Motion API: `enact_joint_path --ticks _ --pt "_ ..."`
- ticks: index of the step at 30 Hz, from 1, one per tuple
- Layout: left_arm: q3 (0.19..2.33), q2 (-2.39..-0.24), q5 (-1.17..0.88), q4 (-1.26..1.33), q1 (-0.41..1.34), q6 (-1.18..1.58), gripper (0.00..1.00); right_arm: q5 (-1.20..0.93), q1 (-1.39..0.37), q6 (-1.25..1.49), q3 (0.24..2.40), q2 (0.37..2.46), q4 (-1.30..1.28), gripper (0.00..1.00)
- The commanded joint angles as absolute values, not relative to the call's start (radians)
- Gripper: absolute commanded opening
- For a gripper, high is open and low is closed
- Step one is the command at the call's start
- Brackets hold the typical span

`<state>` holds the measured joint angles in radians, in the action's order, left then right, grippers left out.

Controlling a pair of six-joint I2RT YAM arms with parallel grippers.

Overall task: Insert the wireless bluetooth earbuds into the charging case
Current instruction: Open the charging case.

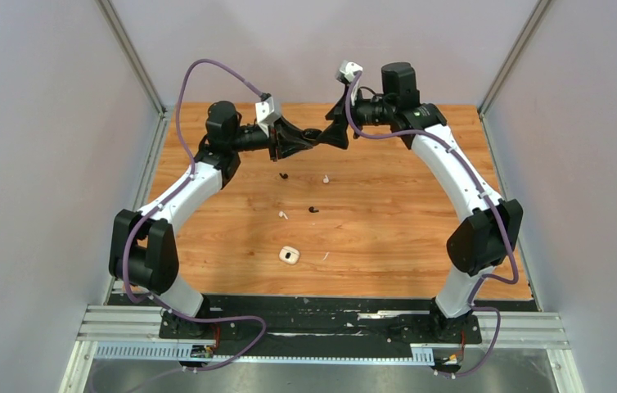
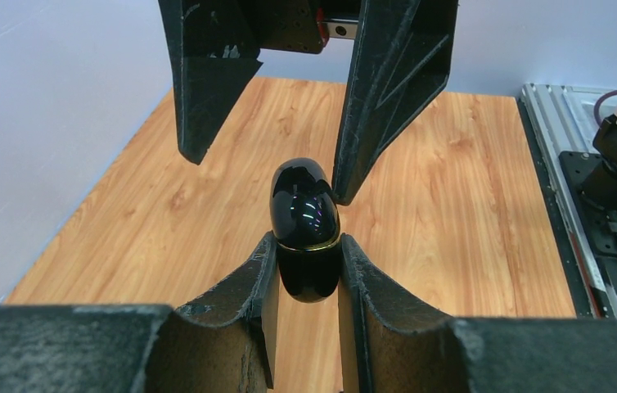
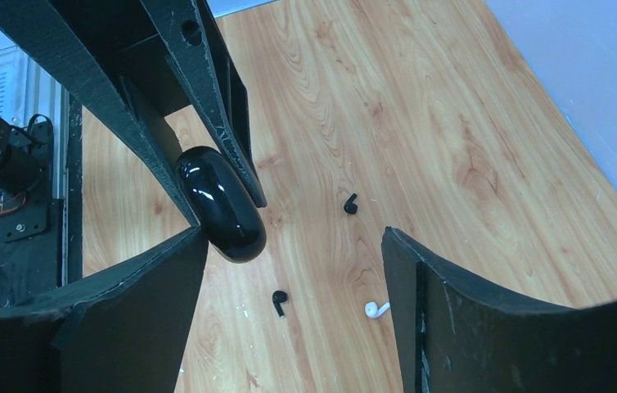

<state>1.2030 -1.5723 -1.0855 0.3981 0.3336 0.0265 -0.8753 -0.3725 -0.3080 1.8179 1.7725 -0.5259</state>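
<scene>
My left gripper (image 2: 307, 241) is shut on a glossy black charging case (image 2: 305, 209), held in the air over the far middle of the table (image 1: 420, 213); its lid looks closed. My right gripper (image 3: 293, 237) is open around the case's free end (image 3: 222, 205), one finger (image 2: 387, 90) touching it. The grippers meet nose to nose in the top view, left (image 1: 307, 139) and right (image 1: 331, 133). On the table lie two black earbuds (image 1: 283, 175) (image 1: 313, 209) and two white earbuds (image 1: 326, 178) (image 1: 283, 215). The right wrist view shows two black buds (image 3: 351, 205) (image 3: 279, 301) and one white bud (image 3: 376, 309).
An open white charging case (image 1: 290, 255) lies on the wood nearer the arm bases. Grey walls enclose the table on the left, right and back. A black strip (image 1: 330, 307) runs along the near edge by the bases.
</scene>
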Motion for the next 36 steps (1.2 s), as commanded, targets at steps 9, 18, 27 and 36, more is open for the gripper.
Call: enact_joint_path --ticks 9,18,27,36 --pt "1.193 -1.538 -1.154 0.384 0.351 0.03 0.0 -0.808 -0.35 -0.3 1.863 1.754 -0.411 0.72" --pt "1.198 -1.558 -1.118 0.395 0.351 0.098 0.0 -0.875 -0.347 -0.347 1.831 1.719 -0.409 0.72" --pt "1.205 -1.59 -1.092 0.417 0.35 0.175 0.0 -0.965 -0.345 -0.393 1.757 1.63 -0.407 0.77" --pt "1.224 -1.606 -1.098 0.451 0.35 0.217 0.0 -0.995 -0.351 -0.437 1.694 1.633 -0.443 0.63"
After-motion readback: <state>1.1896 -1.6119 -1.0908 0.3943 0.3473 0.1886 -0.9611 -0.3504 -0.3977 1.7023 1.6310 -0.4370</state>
